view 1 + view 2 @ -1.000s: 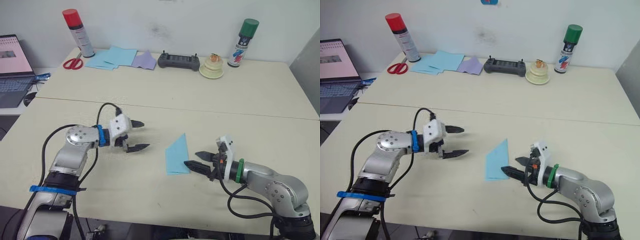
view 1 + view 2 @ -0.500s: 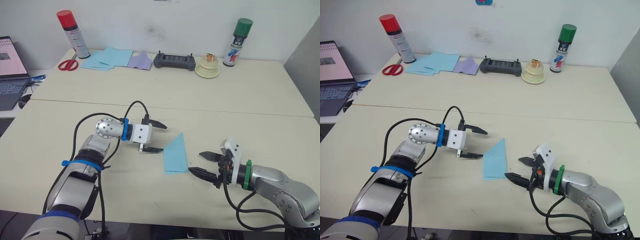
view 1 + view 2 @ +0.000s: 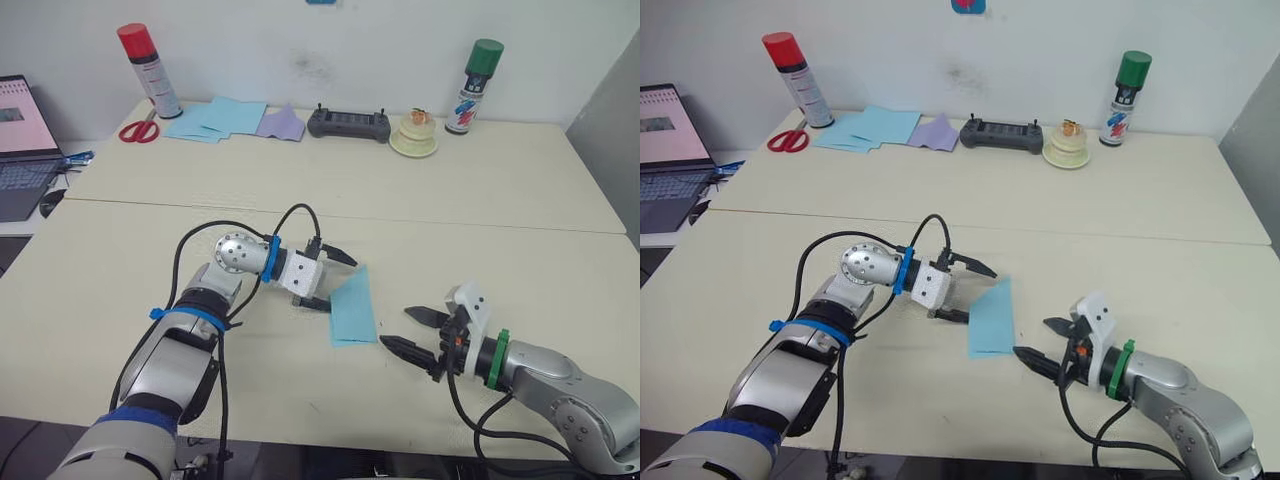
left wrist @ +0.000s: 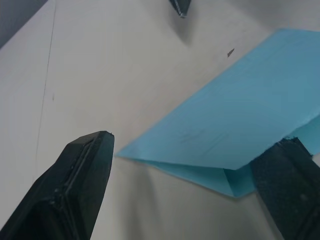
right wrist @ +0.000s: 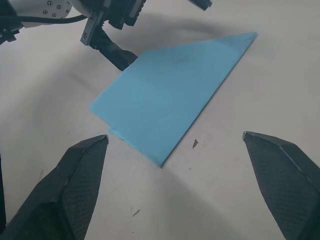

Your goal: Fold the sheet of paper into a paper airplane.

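Observation:
The sheet of paper (image 3: 352, 308) lies flat on the table as a light blue folded shape, pointed at its far end. My left gripper (image 3: 336, 282) is open at its left edge, and the paper's edge (image 4: 240, 125) lies between the fingers (image 4: 75, 190). One finger (image 4: 292, 185) sits by the paper's upper left corner. Just right of the near right corner, my right gripper (image 3: 398, 328) is open a little way off the paper (image 5: 170, 110), with nothing between its fingers (image 5: 75, 185).
Along the back of the table stand a red-capped spray can (image 3: 141, 60), scissors (image 3: 135, 128), a pile of blue sheets (image 3: 215, 117), a lavender sheet (image 3: 282, 123), a black controller (image 3: 348, 122), a cream dish (image 3: 413, 137) and a green-capped can (image 3: 472, 88). A laptop (image 3: 20, 140) sits far left.
My left gripper has moved right across the table, from well left of the paper to its left edge. The right gripper has drawn slightly back from the paper's corner.

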Available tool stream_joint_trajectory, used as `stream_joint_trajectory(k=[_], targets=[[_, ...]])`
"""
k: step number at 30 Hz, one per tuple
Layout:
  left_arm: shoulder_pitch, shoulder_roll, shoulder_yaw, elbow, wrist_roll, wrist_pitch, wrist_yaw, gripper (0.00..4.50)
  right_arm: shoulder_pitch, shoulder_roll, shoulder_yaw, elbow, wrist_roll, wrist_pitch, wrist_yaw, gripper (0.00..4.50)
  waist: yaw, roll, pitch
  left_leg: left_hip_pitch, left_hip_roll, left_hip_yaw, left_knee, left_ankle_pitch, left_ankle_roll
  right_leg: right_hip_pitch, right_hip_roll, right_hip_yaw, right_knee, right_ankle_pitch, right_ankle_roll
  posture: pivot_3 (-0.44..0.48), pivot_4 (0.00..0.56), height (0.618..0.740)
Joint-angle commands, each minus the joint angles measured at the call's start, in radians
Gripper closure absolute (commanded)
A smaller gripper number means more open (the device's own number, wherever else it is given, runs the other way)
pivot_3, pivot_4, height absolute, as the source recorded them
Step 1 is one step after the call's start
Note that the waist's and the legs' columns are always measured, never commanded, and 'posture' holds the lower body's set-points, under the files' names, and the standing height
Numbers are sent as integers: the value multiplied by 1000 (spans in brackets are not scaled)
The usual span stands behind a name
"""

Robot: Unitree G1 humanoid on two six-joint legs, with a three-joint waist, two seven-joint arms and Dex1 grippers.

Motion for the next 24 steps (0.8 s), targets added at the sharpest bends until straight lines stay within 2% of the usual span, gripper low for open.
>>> stream_joint_trajectory(k=[1,8,10,11,15,18,21,24], targets=[[-29,-9,-18,21,18,-77,7,1267,8,-29,-37,-5,-6,-33,21,0,-1,0,0,0,0,0,2,0,0,0,1,0,1,0,0,0,150,740],[-41,-10,-34,29,49,-104,36,3606,-13,-61,4,-2,-87,-146,51,0,-1,0,0,-1,2,0,9,0,0,0,5,0,3,0,1,0,150,740],[-36,10,-27,-17,53,-51,51,4282,-22,-30,0,23,-107,-199,46,0,-2,0,0,-1,2,0,9,0,0,1,6,0,4,0,1,0,150,740],[-32,25,-21,-51,55,-13,56,4474,-24,-21,-1,34,-113,-216,51,0,-2,0,0,-1,2,0,9,0,0,1,6,1,4,0,1,0,150,740],[32,115,-2,-272,51,219,57,4474,-24,-16,24,55,-149,-259,72,0,-6,0,0,0,3,0,9,0,0,0,6,1,4,1,-1,0,150,740],[122,215,13,-553,54,451,38,4474,-27,-6,51,72,-172,-295,90,0,-17,1,0,1,4,-2,9,0,0,0,6,2,5,3,-5,0,150,740],[174,336,41,-858,91,809,-12,4474,-33,-5,78,108,-207,-341,115,0,-21,1,0,0,4,-5,9,0,0,1,6,2,4,3,-5,0,150,740],[215,433,38,-1065,115,1074,-68,4474,-42,11,109,138,-233,-376,131,0,-23,2,0,0,4,-6,9,0,0,1,6,2,5,3,-5,0,150,740]])
